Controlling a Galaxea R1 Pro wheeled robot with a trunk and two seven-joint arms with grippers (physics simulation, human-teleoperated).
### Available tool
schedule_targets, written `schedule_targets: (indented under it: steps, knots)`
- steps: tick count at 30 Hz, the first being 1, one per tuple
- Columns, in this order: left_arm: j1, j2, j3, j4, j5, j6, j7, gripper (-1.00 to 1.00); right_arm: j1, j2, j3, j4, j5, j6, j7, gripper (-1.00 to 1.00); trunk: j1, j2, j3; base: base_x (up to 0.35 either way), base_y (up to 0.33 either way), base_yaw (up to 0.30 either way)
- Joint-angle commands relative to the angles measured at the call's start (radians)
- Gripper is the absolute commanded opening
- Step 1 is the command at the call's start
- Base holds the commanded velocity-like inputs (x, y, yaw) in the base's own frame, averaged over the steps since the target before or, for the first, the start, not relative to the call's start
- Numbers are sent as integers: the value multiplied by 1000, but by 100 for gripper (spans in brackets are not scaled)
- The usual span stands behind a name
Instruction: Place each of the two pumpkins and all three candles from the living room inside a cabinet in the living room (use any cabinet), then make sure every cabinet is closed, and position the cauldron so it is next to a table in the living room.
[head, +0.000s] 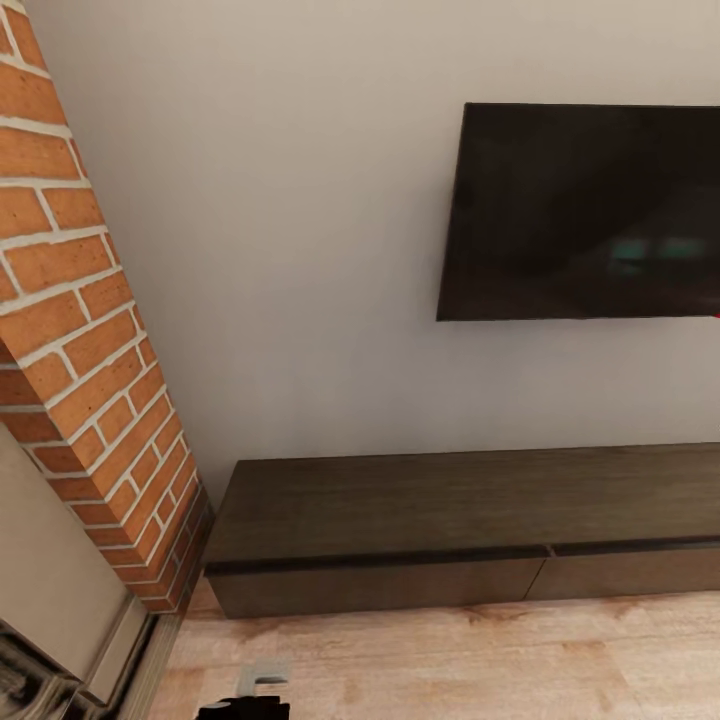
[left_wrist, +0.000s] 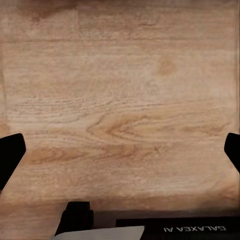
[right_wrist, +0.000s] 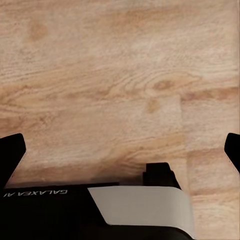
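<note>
The cabinet (head: 400, 530) stands closed against the far wall, below the television (head: 585, 212). Its flat, handle-less fronts look rigid and probably heavy; grip at a front's top edge. Left claw (left_wrist: 120, 150) and right claw (right_wrist: 120, 150) hang spread wide, empty, over the wooden floor (right_wrist: 100, 75).

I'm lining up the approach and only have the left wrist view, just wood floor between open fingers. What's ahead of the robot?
Observer: The head view shows the long dark-brown cabinet against the wall, its fronts flush and closed.
Operator: Anything on top of it?
Observer: Its top looks bare; a dark TV hangs on the wall above.
Operator: What's on the robot's left?
Observer: A brick column stands beside the cabinet's left end.
Operator: Is the right gripper carrying anything?
Observer: No, the right gripper is open over the wooden floor.
</note>
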Motion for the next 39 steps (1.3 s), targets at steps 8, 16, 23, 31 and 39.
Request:
schedule_targets:
  steps: [8,16,23,31,39]
  knots:
    - [-27,-1,-1,-19,6,-13,-12,100,-8,1,-1,-13,-10,-46,-2,100,0,-1,-1,0,0,0]
    - [-24,58,1,-160,30,181,-520,100,-45,-2,0,-16,-144,-64,7,100,0,-1,-1,0,0,0]
    - [-26,158,-1,-365,31,431,-955,100,-52,-5,-1,-20,-212,-68,24,100,0,-1,-1,0,0,0]
    - [-62,171,-4,-437,32,561,-1085,100,-52,-12,-4,-19,-459,-81,263,100,0,-1,-1,0,0,0]
    - [-186,163,-1,-442,42,647,-1102,100,-53,-54,-5,-2,-740,-180,384,100,0,-1,-1,0,0,0]
